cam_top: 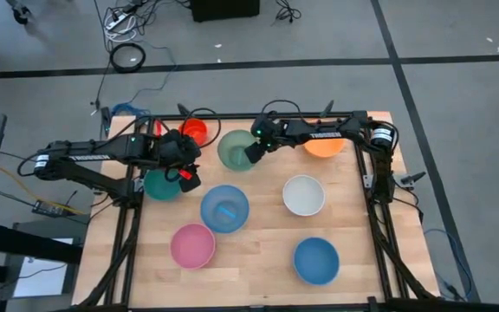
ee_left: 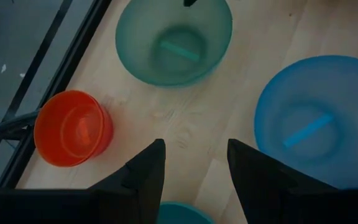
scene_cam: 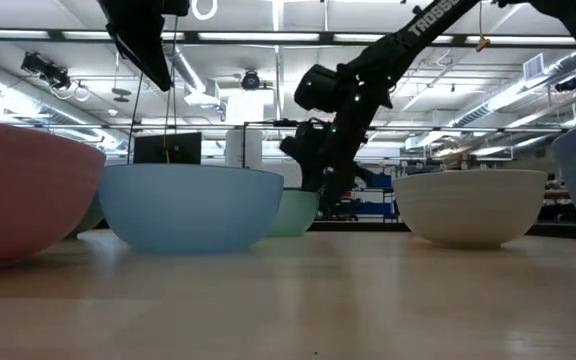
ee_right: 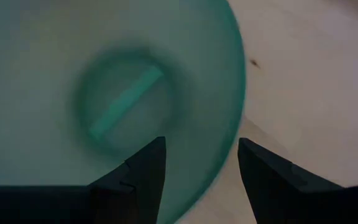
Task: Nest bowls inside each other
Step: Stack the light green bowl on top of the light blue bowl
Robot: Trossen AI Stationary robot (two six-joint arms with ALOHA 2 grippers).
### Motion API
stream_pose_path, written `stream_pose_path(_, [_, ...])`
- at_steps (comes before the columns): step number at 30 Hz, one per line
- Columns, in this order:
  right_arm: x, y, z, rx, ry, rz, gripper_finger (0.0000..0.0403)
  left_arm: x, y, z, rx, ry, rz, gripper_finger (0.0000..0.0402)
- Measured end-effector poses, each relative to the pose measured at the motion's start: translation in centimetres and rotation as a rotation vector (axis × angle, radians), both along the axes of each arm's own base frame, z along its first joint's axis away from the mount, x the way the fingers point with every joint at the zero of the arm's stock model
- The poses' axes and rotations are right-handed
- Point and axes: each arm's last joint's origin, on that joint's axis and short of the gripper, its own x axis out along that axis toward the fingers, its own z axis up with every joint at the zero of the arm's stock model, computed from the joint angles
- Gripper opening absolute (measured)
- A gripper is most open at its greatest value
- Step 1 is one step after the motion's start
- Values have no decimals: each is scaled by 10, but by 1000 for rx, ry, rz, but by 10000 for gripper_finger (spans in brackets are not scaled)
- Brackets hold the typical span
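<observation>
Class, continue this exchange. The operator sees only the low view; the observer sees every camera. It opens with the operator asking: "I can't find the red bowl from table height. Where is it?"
Observer: The red bowl stands alone near the table's far edge, just left of the green bowl in the high view.
Operator: Which bowl is the right hand above?
Observer: The right hand hangs open over the green bowl's rim, holding nothing.
Operator: And the left hand?
Observer: The left hand is open and empty above the edge of the teal bowl.
</observation>
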Motion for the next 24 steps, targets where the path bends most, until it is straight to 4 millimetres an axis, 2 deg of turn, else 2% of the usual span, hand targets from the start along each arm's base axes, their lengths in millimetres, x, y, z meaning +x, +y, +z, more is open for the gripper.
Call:
stream_pose_path(4, [2,-1,-9,6,16,-1,157,0,0,0,-1,-3,-1,182])
stream_pose_path(6, [1,-1,-10,7,26,1,119,0,0,0,-1,-4,-1,182])
stream_pose_path(9, [3,-2,-8,-22,12,35,38,0,0,0,-1,1,-1,182])
stream_pose_path(11, [3,-2,-5,-37,6,62,12,0,0,0,-1,1,-1,182])
stream_pose_path(18, [4,-2,10,-67,-53,75,3,-3,0,-2,-2,33,4,182])
stream_pose_path(24, [-6,4,55,-113,-163,98,1,-18,0,-1,-9,84,56,182])
